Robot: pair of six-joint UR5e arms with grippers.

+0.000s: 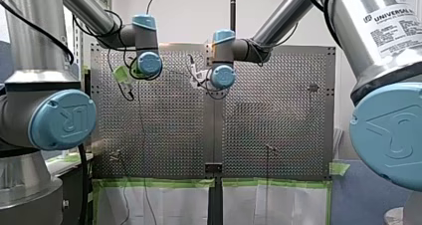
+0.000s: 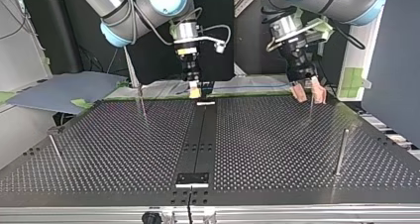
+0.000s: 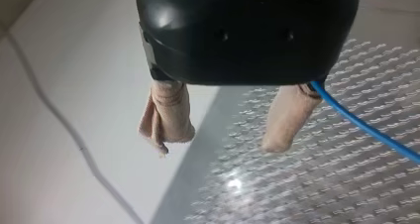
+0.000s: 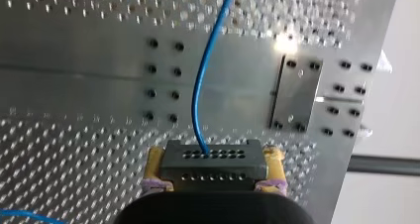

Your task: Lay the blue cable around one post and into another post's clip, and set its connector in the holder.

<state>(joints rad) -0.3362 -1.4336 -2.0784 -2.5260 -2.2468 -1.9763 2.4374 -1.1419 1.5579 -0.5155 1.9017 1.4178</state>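
The perforated table (image 4: 74, 85) is bare metal with a bright, reflecting finish, and the thin post (image 2: 340, 152) on it looks like metal too. The blue cable (image 4: 198, 100) has a smooth, slightly glossy jacket, while the black connector (image 4: 213, 164) looks like matt plastic. The black housing of my left gripper (image 3: 219, 143) is glossy, and its beige pads (image 3: 168, 112) look like soft, wrinkled cloth.

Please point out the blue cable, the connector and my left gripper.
blue cable (image 4: 195, 100), right wrist view, the middle of its curve.
connector (image 4: 213, 162), right wrist view, its black face with holes.
my left gripper (image 3: 220, 142), left wrist view, midway between its beige fingertips.
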